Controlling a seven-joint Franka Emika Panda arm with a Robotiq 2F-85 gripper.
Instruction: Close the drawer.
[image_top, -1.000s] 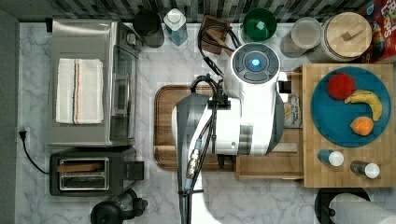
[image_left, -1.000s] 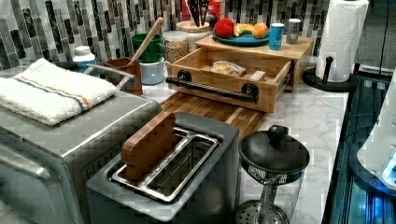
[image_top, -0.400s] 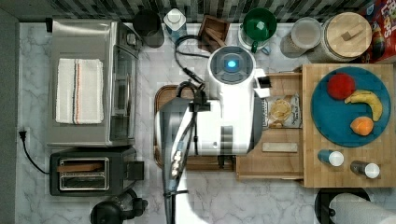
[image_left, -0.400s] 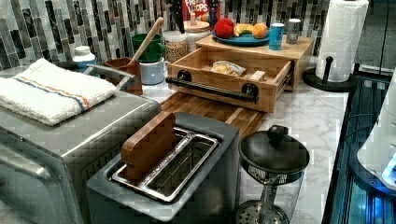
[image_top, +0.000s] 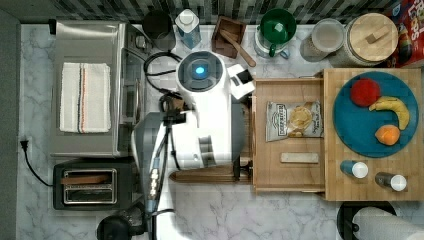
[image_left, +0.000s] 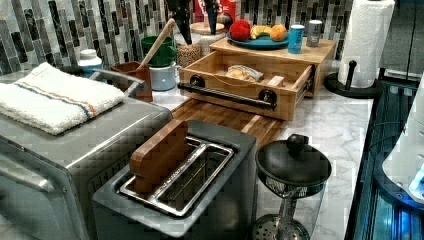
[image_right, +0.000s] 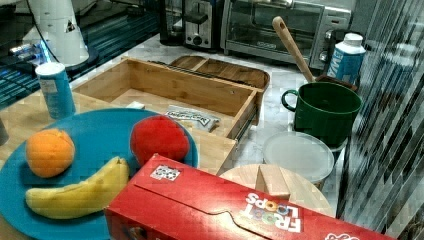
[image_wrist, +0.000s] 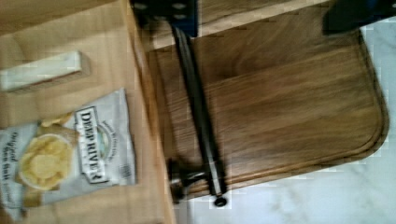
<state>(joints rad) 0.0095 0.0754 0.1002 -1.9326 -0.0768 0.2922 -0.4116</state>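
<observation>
We log the drawer (image_top: 287, 175) as pale bamboo with a dark bar handle (image_wrist: 198, 109). At 9 o'clock of it in the top view, the cutting board (image_wrist: 289, 98) reads walnut brown. Plate (image_top: 357, 135) teal; chip bag (image_top: 294, 120) grey with yellow chips; counter (image_top: 240, 210) white-grey marble.

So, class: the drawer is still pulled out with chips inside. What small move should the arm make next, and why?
Probably bring the arm in against the handle and begin pushing toward the cabinet. The drawer stands well open over the cutting board, with the chip bag and a small block lying flat inside, so nothing seems to block it sliding shut.
</observation>
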